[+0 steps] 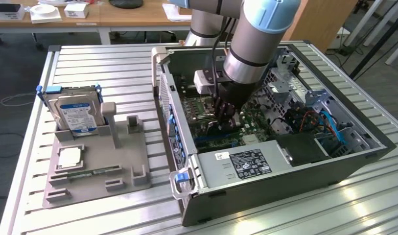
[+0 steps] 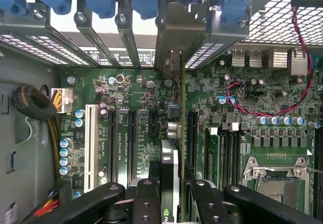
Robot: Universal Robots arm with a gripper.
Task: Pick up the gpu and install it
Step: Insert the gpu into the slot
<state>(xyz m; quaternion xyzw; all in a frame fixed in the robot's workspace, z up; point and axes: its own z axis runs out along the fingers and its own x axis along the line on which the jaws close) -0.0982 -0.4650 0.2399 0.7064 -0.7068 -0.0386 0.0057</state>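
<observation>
The gpu (image 2: 170,168) is a thin dark card seen edge-on, standing upright over the green motherboard (image 2: 136,88) inside the open computer case (image 1: 185,161). Its metal bracket (image 2: 176,37) lies against the rear slot openings of the case. My gripper (image 2: 174,204) is shut on the card, one black finger (image 2: 146,201) on each side of it. In the exterior view the gripper (image 1: 225,117) reaches down deep into the case, low over the board. I cannot tell whether the card's edge sits in a slot.
Black expansion slots (image 2: 112,138) and a white slot (image 2: 91,143) flank the card. A processor socket (image 2: 275,181) and red wires (image 2: 298,77) lie nearby. The power supply (image 1: 251,164) fills the case's near end. A hard drive (image 1: 75,115) stands in a grey holder (image 1: 97,164) at the exterior view's left.
</observation>
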